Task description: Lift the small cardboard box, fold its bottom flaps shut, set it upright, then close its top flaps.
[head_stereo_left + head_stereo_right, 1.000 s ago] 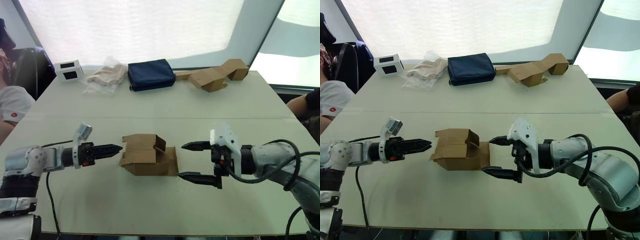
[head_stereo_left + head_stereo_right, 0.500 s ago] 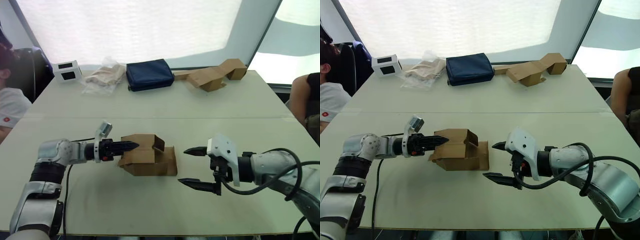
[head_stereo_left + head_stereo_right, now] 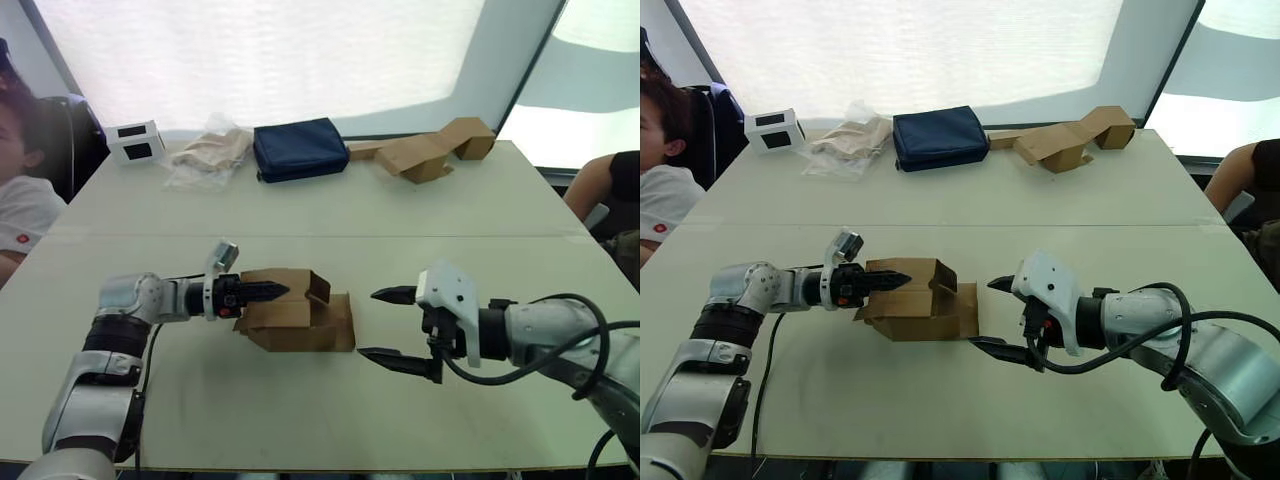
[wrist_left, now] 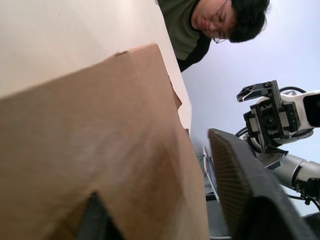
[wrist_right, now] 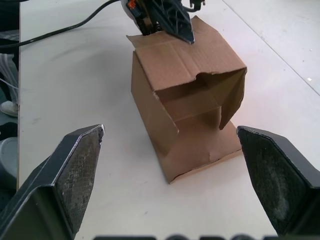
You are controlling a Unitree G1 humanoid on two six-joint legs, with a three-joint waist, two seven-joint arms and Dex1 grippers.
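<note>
**A:** Where's the small plain brown cardboard box [image 3: 297,322] sitting right now?

**B:** It's seen lying on its side near the front middle of the pale table [image 3: 330,210], not lifted yet. One open end is turned toward the right end effector [image 3: 392,325], and its short brown flaps [image 5: 226,95] are splayed, one lying flat on the table. Whether that's the top or bottom end can't be told.

**A:** And the end effectors?

**B:** The right one's black fingers are spread wide, just beside the open end, nothing held. The left end effector [image 3: 262,292] is laid along the box's upper left edge. In the left wrist view cardboard is seen between one finger [image 4: 240,185] and the other, so it looks to be closing on the box wall, not clamped yet, judged rather than certain.

**A:** How would it handle?

**B:** Probably light and empty, thin walls, easily dented if squeezed hard. It's best taken by opposite side panels or a wall edge, not by the floppy flaps, which would just hinge.

**A:** Anything one view gives that another doesn't?

**B:** The right wrist view shows the hollow inside and a notched flap edge. The head views show the clutter at the far edge: a dark blue fabric pouch [image 3: 299,148] and folded brown cardboard pieces [image 3: 430,150].
</note>
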